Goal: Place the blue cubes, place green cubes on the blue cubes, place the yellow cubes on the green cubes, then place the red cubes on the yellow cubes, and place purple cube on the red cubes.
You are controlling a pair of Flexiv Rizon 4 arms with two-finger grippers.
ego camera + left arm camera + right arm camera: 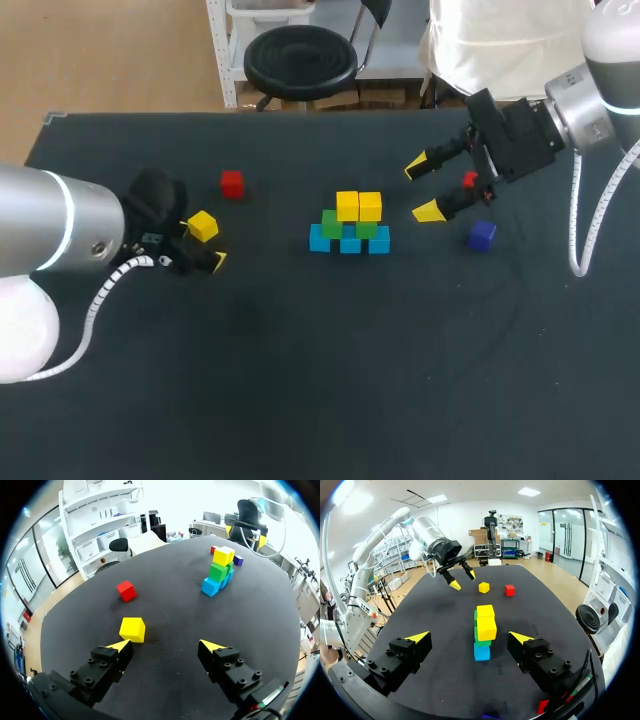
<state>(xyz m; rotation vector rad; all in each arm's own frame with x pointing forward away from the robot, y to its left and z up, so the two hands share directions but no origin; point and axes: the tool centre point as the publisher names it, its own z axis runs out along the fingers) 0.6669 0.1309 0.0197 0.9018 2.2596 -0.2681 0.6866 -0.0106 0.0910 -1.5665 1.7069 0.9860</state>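
Blue cubes (349,243) number three overhead; right wrist view shows one.

The pile (350,225) stands about in the middle of the desk (300,380): three cubes side by side at the bottom, two cubes on them, and two more on top. Left of the pile lie two single cubes, well apart from it. The back cube (232,183) is further away, and the front cube (202,226) lies just ahead of the left fingers (215,262). Right of the pile lies a third cube (482,234). A fourth cube (470,180) lies behind it, under the right fingers (430,211), whose tips hang between the pile and these two.
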